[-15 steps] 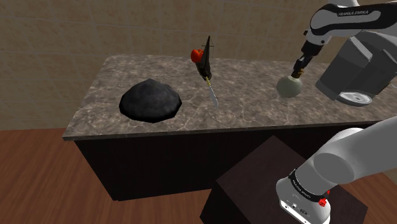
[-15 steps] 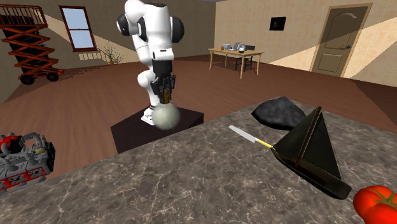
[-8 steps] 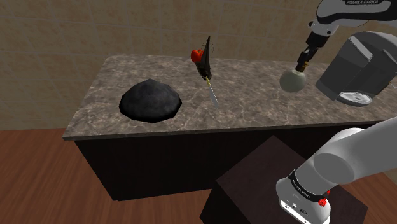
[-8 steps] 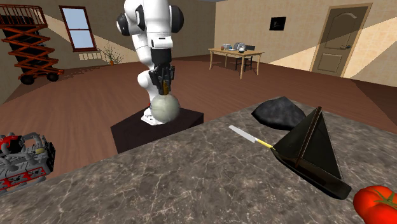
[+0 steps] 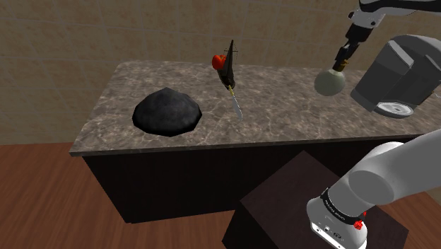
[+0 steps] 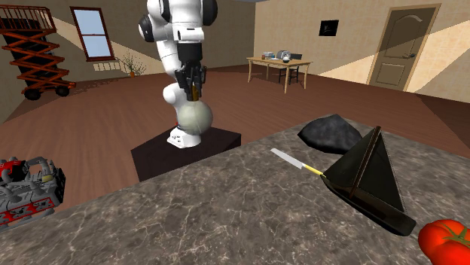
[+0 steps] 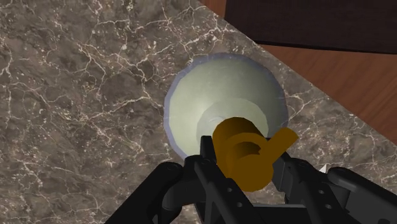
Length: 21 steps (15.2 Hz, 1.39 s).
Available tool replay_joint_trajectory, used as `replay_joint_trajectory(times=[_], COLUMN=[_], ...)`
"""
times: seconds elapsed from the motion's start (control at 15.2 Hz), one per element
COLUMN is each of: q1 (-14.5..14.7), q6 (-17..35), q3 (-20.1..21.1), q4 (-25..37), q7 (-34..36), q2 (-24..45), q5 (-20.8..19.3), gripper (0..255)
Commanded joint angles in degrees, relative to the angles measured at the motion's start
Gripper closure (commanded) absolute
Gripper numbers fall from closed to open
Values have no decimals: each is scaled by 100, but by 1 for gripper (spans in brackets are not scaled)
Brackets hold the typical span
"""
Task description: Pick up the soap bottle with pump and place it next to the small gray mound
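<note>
From where I stand, the fingers are clamped on the ochre pump of the soap bottle. The pump hides the neck beneath it, so all I see of the bottle there is its round, pale grey-green body. In the shoulder view it hangs under the fingers near the end of the worktop at that view's right. It seems clear of the stone, though the gap is hard to judge. The arm above is cut off by the frame. The dark grey mound sits well apart, toward the worktop's other end, with a knife, a black sail-shaped thing and a tomato in between. In the second exterior view the tomato is clipped by the frame's corner. The knife's yellow handle runs up against the sail-shaped thing, and I cannot tell whether they touch.
</note>
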Motion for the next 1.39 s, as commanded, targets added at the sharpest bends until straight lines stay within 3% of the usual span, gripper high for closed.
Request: replay_joint_trajectory(times=[0.0, 0.2, 0.73, 1.32], q1=[10, 23, 286, 681], q6=[-156, -334, -390, -401], q3=[2, 10, 957, 1894], q4=[189, 404, -151, -298], q7=[-28, -48, 1186, 2447], q2=[34, 74, -403, -421], q5=[22, 47, 119, 449], gripper=[255, 255, 255, 255])
